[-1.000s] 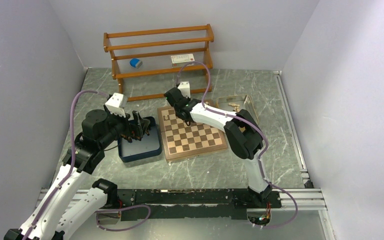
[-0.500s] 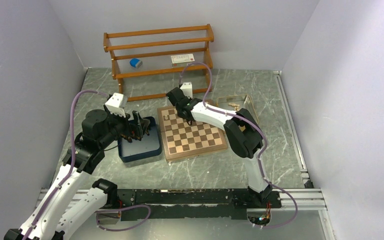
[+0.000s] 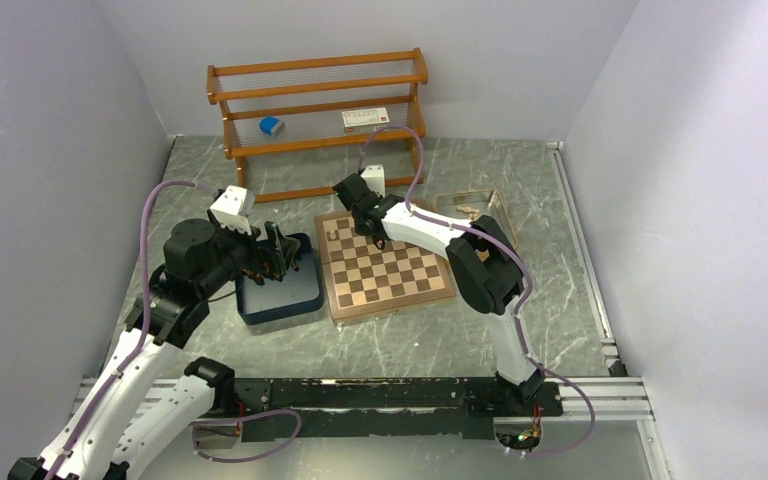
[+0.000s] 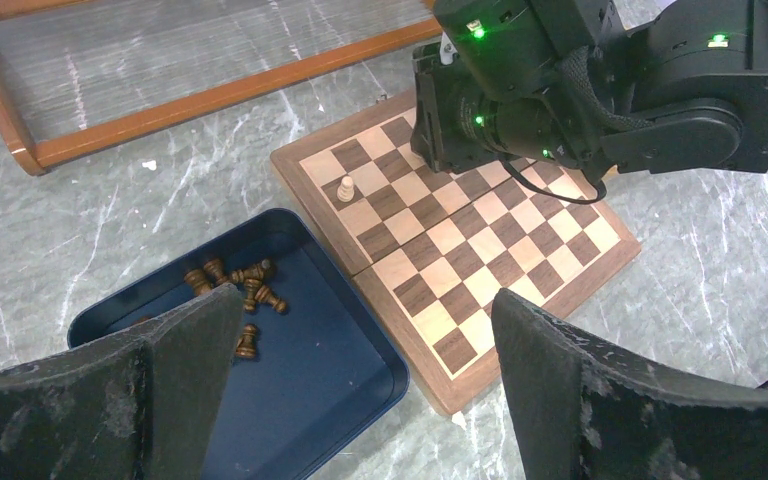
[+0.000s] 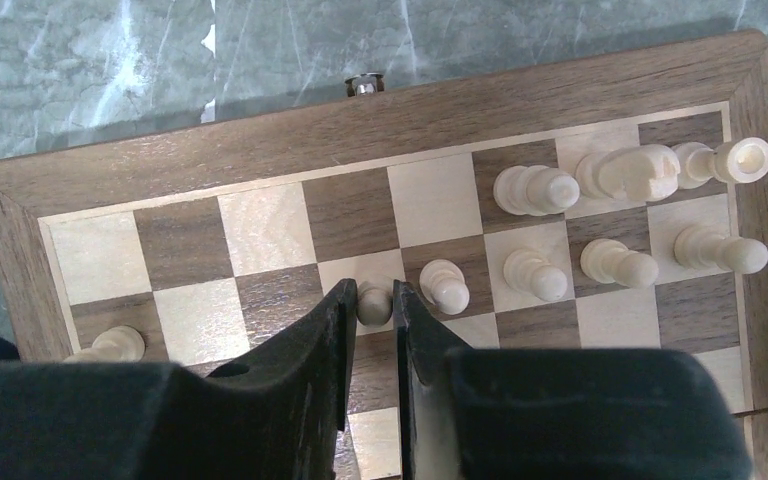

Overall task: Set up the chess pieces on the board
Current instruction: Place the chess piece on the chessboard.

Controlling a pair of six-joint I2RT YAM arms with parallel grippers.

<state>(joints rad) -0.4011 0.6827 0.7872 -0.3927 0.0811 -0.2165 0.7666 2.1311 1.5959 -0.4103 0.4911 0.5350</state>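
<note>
Nearest us, the left gripper [image 3: 280,250] hangs spread wide over the navy rectangular tray [image 4: 320,385], ready, we judge, to drop for one of the dark brown turned chessmen [image 4: 245,285] heaped there. Beyond, on the square wooden checked chessboard [image 4: 480,240], the right gripper [image 5: 373,292] pinches a small cream pawn [image 5: 373,306], standing it in the second row beside the other cream pieces [image 5: 610,262].

The grey-green marbled table [image 3: 400,340] carries a wooden rack [image 3: 318,120] at the middle of its far edge. A chessboard [image 3: 385,270] lies near the centre, with a navy tray [image 3: 290,300] just beside its left side and a yellow tray [image 3: 488,203] near its far right corner. A mounting rail [image 3: 380,395] runs along the near edge.
</note>
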